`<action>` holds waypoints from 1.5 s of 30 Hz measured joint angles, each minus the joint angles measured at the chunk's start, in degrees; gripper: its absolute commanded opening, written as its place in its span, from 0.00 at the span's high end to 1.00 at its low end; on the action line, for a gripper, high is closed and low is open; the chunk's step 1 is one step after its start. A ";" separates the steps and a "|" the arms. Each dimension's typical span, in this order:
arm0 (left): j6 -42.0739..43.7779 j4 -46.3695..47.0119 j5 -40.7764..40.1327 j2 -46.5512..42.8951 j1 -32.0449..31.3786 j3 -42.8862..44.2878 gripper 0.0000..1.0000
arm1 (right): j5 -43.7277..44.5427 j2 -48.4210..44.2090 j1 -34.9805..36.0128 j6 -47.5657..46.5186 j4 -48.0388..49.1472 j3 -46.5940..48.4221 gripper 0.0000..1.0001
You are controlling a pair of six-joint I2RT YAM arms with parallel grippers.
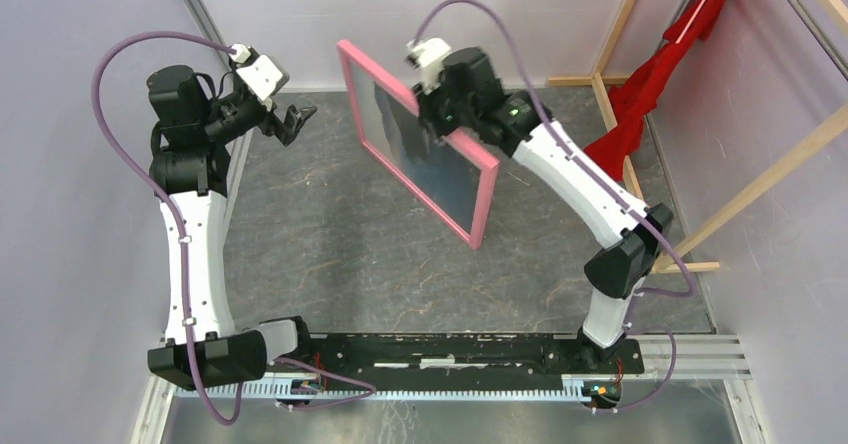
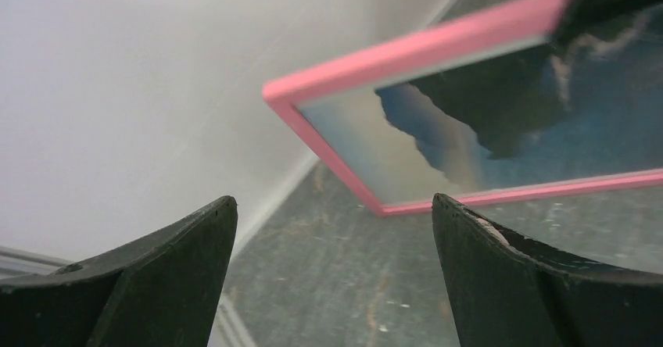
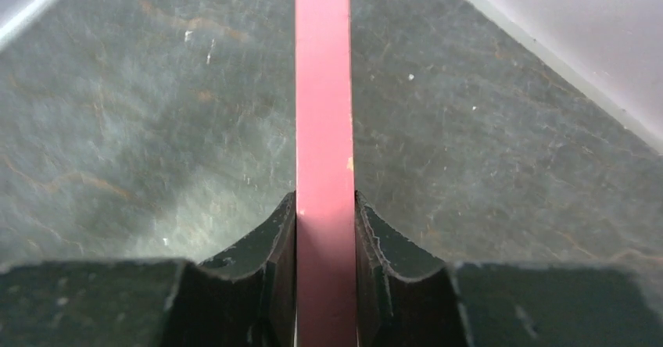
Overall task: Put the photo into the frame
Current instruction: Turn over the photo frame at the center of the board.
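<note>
My right hand (image 3: 324,206) pinches the pink frame (image 1: 482,204) by one rail, held on edge over the counter (image 1: 330,264). The seascape photo (image 2: 500,120) looks seated. My left hand (image 2: 332,222) gapes wide and empty nearby. Next, I'd lay it flat gently.

L arm (image 1: 190,254) raised, L jaws wide open, empty; R arm (image 1: 575,169) stretched fwd, R jaws clamped tight.
</note>
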 measured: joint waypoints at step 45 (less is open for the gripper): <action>-4.42 -18.51 -9.31 11.63 2.89 -22.60 0.00 | -18.14 -21.16 -26.12 44.89 69.37 -89.57 0.67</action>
